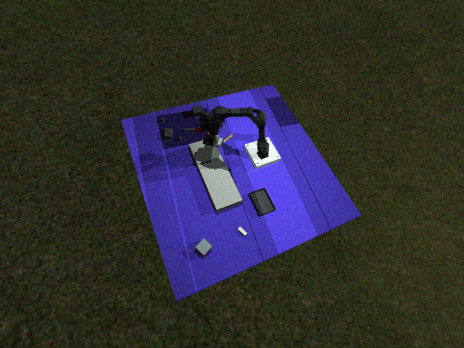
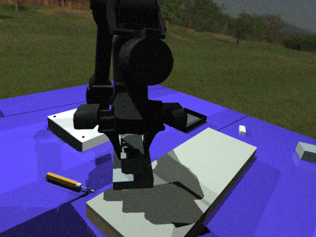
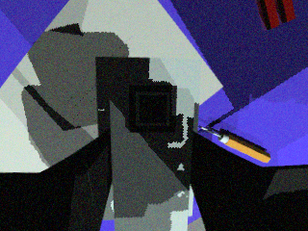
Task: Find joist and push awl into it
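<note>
My gripper (image 2: 133, 150) (image 3: 149, 133) points down and is shut on the stud finder (image 1: 218, 141) (image 2: 123, 175) (image 3: 127, 175), a light grey block with a dark square on top. The stud finder is over the end of the pale floor panel (image 1: 222, 188) (image 2: 219, 153) (image 3: 130, 21) nearest the awl. Whether its underside touches the panel cannot be told. The awl (image 1: 228, 138) (image 2: 62, 179) (image 3: 247, 149), with an orange handle and thin metal tip, lies beside that end. The dark tray (image 1: 263, 202) (image 2: 193, 120) is empty. The joist is hidden.
The arm stands on a white base plate (image 1: 272, 159) (image 2: 63, 123). A small white block (image 1: 242, 231) (image 2: 242, 129) and a grey block (image 1: 203, 247) (image 2: 307, 150) lie past the panel's far end. A red-handled tool (image 1: 200, 129) and another grey block (image 1: 168, 133) lie in shadow.
</note>
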`<state>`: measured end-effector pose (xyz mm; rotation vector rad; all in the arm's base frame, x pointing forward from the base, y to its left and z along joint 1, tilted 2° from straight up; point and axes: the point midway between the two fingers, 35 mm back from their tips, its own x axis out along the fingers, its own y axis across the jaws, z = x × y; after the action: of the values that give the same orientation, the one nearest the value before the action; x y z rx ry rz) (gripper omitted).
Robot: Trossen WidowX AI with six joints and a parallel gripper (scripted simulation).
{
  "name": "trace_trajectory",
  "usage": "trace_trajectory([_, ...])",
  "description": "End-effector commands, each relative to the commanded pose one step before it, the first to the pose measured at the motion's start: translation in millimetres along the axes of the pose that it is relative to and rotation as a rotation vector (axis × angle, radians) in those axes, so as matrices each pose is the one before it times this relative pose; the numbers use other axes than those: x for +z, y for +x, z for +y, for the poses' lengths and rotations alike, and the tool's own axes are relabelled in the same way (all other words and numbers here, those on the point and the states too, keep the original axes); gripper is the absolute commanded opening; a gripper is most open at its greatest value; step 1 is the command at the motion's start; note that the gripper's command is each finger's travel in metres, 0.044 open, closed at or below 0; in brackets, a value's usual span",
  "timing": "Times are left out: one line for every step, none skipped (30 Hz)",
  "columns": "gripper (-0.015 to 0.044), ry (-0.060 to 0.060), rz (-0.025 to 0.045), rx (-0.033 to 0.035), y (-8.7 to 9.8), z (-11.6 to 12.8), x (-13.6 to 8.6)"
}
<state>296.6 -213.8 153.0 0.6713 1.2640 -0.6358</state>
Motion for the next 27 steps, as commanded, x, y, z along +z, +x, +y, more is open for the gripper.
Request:
trace_trajectory([0.0, -0.1369, -0.02716, 0.02208, -1.79, 4.52, 9.32])
trace_trajectory([0.0, -0.0352, -0.00519, 0.00374, -0.04, 0.6, 1.93])
trace_trajectory([0.0, -0.0352, -0.00532, 0.00356, -0.04, 0.53, 1.95])
trace_trajectory([0.0, -0.0352, -0.00544, 0.00337, -0.03, 0.46, 1.96])
trace_trajectory([0.0, -0.0352, -0.00555, 0.00318, -0.03, 0.39, 1.98])
trace_trajectory([0.0, -0.0352, -0.00566, 0.00298, -0.02, 0.32, 1.99])
trace_trajectory([0.0, -0.0353, -0.00575, 0.00278, -0.01, 0.25, 1.99])
trace_trajectory([0.0, -0.0353, -0.00585, 0.00258, -0.01, 0.18, 2.0])
trace_trajectory([0.0, -0.0353, -0.00593, 0.00237, 0.0, 0.11, 2.0])
trace_trajectory([0.0, -0.0353, -0.00601, 0.00216, 0.0, 0.04, 2.0])
trace_trajectory([0.0, -0.0353, -0.00608, 0.00195, 0.01, -0.03, 2.0])
trace_trajectory([0.0, -0.0354, -0.00614, 0.00174, 0.02, -0.1, 2.0])
trace_trajectory([0.0, -0.0354, -0.00619, 0.00152, 0.02, -0.17, 1.99])
trace_trajectory([0.0, -0.0354, -0.00624, 0.0013, 0.03, -0.24, 1.98])
trace_trajectory([0.0, -0.0354, -0.00628, 0.00108, 0.03, -0.31, 1.97])
trace_trajectory([0.0, -0.0354, -0.00631, 0.00086, 0.04, -0.38, 1.95])
trace_trajectory([0.0, -0.0355, -0.00633, 0.00064, 0.05, -0.45, 1.94])
trace_trajectory([0.0, -0.0294, -0.00526, 0.00037, 0.04, -0.43, 1.59])
trace_trajectory([0.0, -0.0001, -0.00002, 0.0, 0.26, -0.02, -0.04])
trace_trajectory([0.0, -0.0002, -0.00003, 0.0, 0.51, -0.04, -0.08])
trace_trajectory([0.0, -0.0003, -0.00005, -0.00001, 0.76, -0.05, -0.12])
trace_trajectory([0.0, -0.0004, -0.00007, -0.00001, 1.01, -0.07, -0.16])
trace_trajectory([0.0, -0.0005, -0.00008, -0.00001, 1.27, -0.08, -0.21])
trace_trajectory([0.0, -0.0006, -0.00009, -0.00001, 1.44, -0.09, -0.25])
trace_trajectory([0.0, -0.0006, -0.0001, -0.00001, 1.51, -0.09, -0.26])
trace_trajectory([0.0, -0.0006, -0.0001, -0.00001, 1.52, -0.09, -0.27])
trace_trajectory([0.0, -0.0006, -0.0001, -0.00001, 1.51, -0.08, -0.28])
